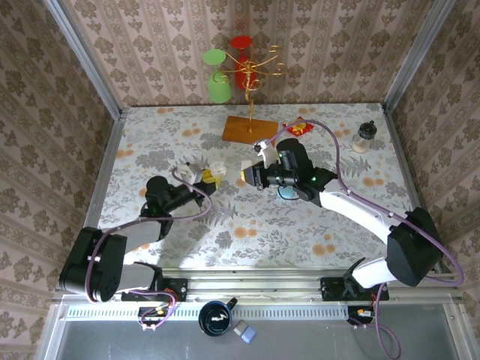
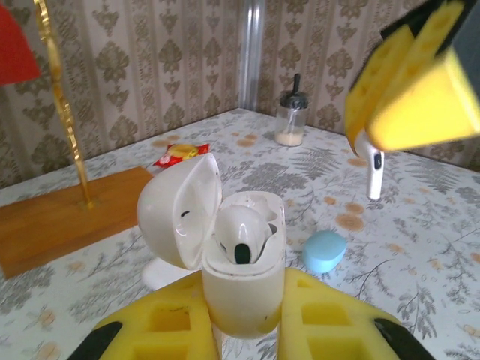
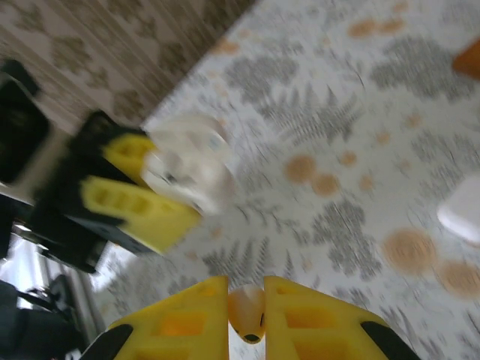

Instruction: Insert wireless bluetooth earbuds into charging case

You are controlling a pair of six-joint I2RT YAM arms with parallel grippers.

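My left gripper [image 2: 244, 304] is shut on a white charging case [image 2: 241, 285] and holds it upright above the table. The case's lid [image 2: 176, 217] is swung open to the left. One white earbud [image 2: 238, 234] sits in it. My right gripper [image 3: 246, 300] is shut on another white earbud [image 3: 248, 315]. From the left wrist that earbud's stem [image 2: 373, 174] hangs below the right gripper's yellow fingers [image 2: 420, 97], up and to the right of the case. From above, the right gripper [image 1: 247, 175] is just right of the held case [image 1: 216, 166].
A pale-blue pebble-shaped case [image 2: 325, 250] lies on the table to the right of the held case. At the back stand a gold mug tree on a wooden base [image 1: 250, 129], a red packet [image 1: 300, 127] and a small bottle [image 1: 364, 137]. A white rounded object [image 3: 461, 210] lies right.
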